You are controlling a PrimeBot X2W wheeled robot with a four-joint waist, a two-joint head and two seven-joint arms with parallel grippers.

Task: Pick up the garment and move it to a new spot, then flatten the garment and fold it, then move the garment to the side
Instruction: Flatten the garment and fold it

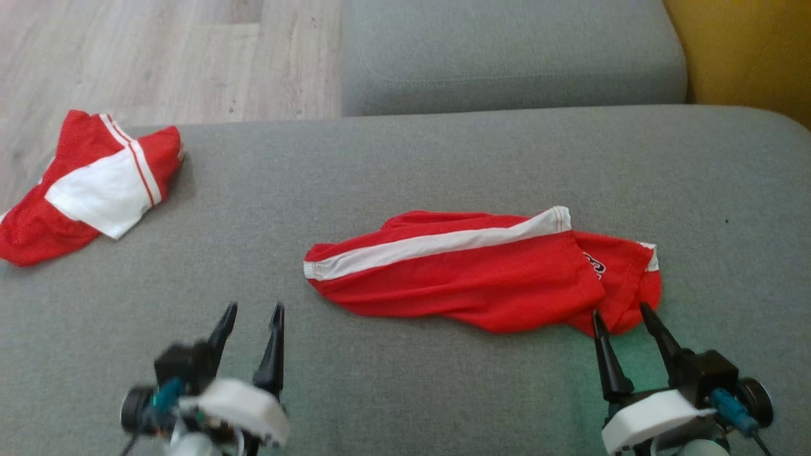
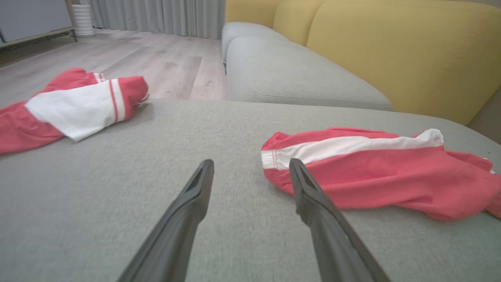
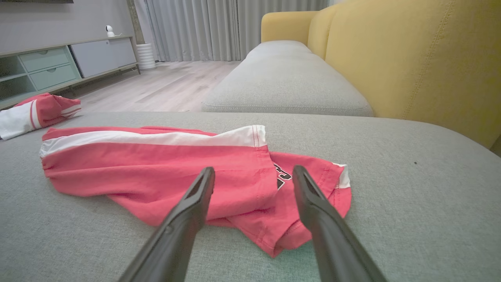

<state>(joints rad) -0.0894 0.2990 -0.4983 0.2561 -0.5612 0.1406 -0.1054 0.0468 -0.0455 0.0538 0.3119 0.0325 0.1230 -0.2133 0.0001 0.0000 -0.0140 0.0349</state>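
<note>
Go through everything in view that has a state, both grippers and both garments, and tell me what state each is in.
middle garment, rumpled, loosely doubled over on the grey cushion, not held.
left garment, bunched at the cushion's left edge, not held.
left gripper, open, empty.
right gripper, open, empty, fingertips at the middle garment's right end.

You have two red-and-white garments: middle garment (image 1: 469, 278), left garment (image 1: 89, 190). Two end effectors: left end effector (image 1: 254, 308), right end effector (image 1: 619, 311).
</note>
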